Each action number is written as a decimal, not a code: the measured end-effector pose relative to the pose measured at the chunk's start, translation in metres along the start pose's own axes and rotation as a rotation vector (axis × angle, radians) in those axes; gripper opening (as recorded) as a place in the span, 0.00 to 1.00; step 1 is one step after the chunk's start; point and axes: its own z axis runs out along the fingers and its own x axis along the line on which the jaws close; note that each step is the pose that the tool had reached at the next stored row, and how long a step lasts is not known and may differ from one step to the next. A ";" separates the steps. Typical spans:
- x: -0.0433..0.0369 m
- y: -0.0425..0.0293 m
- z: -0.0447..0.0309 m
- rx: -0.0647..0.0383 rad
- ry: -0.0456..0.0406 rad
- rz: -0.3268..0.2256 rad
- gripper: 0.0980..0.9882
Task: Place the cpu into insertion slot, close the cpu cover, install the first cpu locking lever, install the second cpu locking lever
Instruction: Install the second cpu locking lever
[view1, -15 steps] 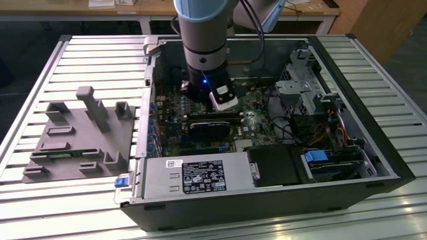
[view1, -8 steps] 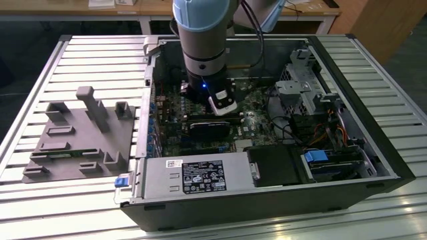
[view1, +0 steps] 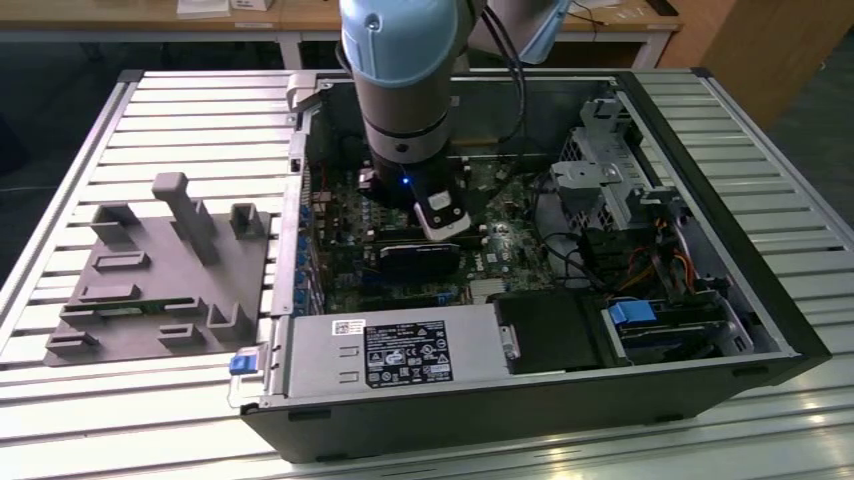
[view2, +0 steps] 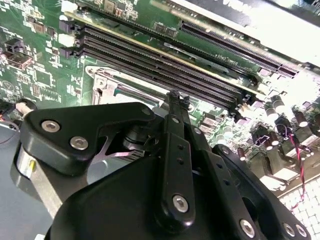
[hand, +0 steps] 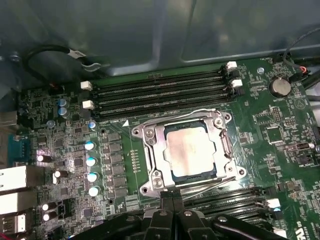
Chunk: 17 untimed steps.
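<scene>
In the first wrist view the cpu (hand: 192, 152), a dull silver square, lies flat in the insertion slot (hand: 226, 120) on the green motherboard. The silvery cpu cover (hand: 158, 159) lies down around it as a frame. One thin wire locking lever (hand: 172, 116) runs along the socket side nearest the memory slots. Another (hand: 207, 187) runs along the opposite side. My gripper (hand: 173, 199) is at that opposite edge, its two black fingers pressed together and shut just above the lever wire. In the exterior view the gripper (view1: 434, 240) is low inside the case. A socket corner (view2: 106, 89) shows beyond the fingertips (view2: 175, 99).
The open computer case (view1: 747, 330) walls in the board. Long black memory slots (hand: 160, 90) flank the socket, with capacitors (hand: 91, 167) to one side. A power supply (view1: 387, 355) and a drive cage (view1: 614, 180) sit inside the case. A grey fixture plate (view1: 147, 280) lies at the exterior view's left.
</scene>
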 end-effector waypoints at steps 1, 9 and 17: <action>0.0003 -0.0014 0.0001 -0.007 0.0012 0.000 0.00; 0.0010 -0.0127 -0.0002 -0.054 0.0105 0.003 0.00; 0.0032 -0.0206 0.0024 -0.082 0.0171 0.000 0.00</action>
